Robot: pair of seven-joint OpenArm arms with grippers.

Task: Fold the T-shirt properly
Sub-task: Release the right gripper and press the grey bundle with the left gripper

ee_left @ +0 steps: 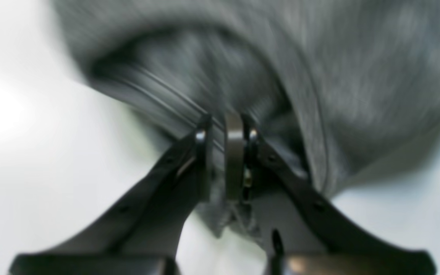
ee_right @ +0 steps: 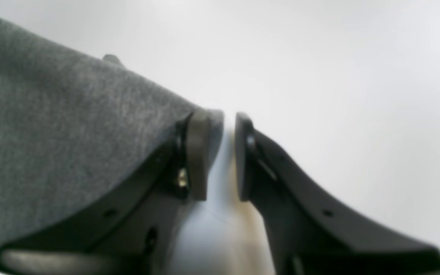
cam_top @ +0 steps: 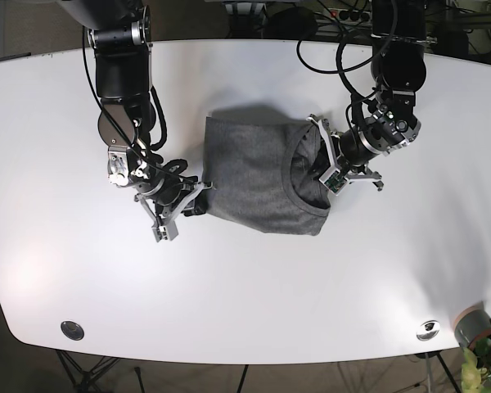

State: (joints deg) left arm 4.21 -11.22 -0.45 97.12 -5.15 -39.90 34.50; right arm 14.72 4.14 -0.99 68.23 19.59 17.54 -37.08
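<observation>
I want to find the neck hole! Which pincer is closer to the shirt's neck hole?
Left. The left pincer is pinching the T-shirt right at the neck hole. The right pincer is at the opposite edge.

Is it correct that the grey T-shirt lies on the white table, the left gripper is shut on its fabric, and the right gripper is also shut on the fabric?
Not quite. The right gripper is nearly shut, but not on the fabric: the right wrist view shows bare table between its fingers, with the grey T-shirt beside one finger only. The left gripper is indeed shut on the fabric, and the shirt lies on the white table.
</observation>
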